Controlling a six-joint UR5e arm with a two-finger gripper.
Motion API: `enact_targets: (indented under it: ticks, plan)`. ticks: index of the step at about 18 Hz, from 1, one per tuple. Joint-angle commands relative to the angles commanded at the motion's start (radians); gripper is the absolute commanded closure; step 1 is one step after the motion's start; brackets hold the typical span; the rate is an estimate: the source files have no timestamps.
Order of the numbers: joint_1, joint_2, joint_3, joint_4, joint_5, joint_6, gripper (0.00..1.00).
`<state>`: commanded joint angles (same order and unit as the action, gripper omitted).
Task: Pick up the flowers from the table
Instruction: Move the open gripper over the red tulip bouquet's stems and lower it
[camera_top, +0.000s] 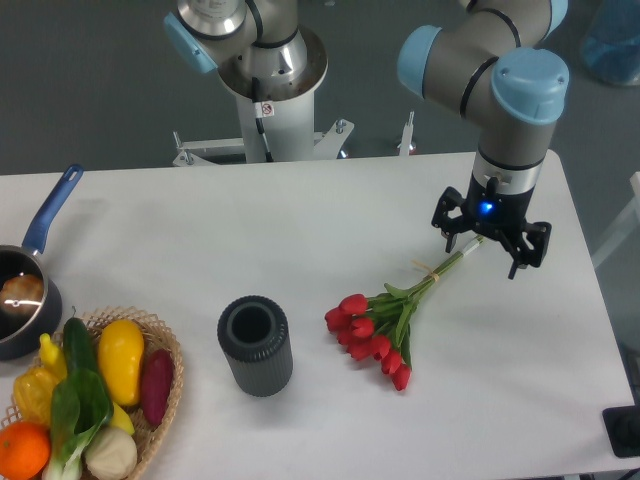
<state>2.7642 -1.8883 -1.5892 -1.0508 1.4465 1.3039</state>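
The flowers (375, 325) are a bunch of red tulips with green leaves, lying on the white table (300, 230) right of centre. Their buds point to the lower left. Their long pale tied stems (440, 270) run up and to the right. My gripper (490, 243) points straight down over the far ends of the stems, well above the table. Its black fingers look spread, one on each side of the stem ends. The stem tips are hidden under the gripper body.
A dark ribbed cylindrical vase (256, 345) stands upright left of the flowers. A wicker basket (150, 330) of vegetables and fruit sits at the front left corner. A pot with a blue handle (35, 260) is at the left edge. The robot base (270, 90) is behind the table.
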Motion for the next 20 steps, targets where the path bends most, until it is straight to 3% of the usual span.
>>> enact_targets:
  ticks: [4, 9, 16, 20]
  plan:
    - [0.002, 0.003, -0.032, 0.005, 0.000, 0.000, 0.00]
    - [-0.014, 0.043, -0.178, 0.017, 0.000, -0.002, 0.00]
    - [-0.073, 0.034, -0.209, 0.015, -0.003, 0.027, 0.00]
    - [-0.120, -0.028, -0.176, 0.023, -0.012, 0.037, 0.00]
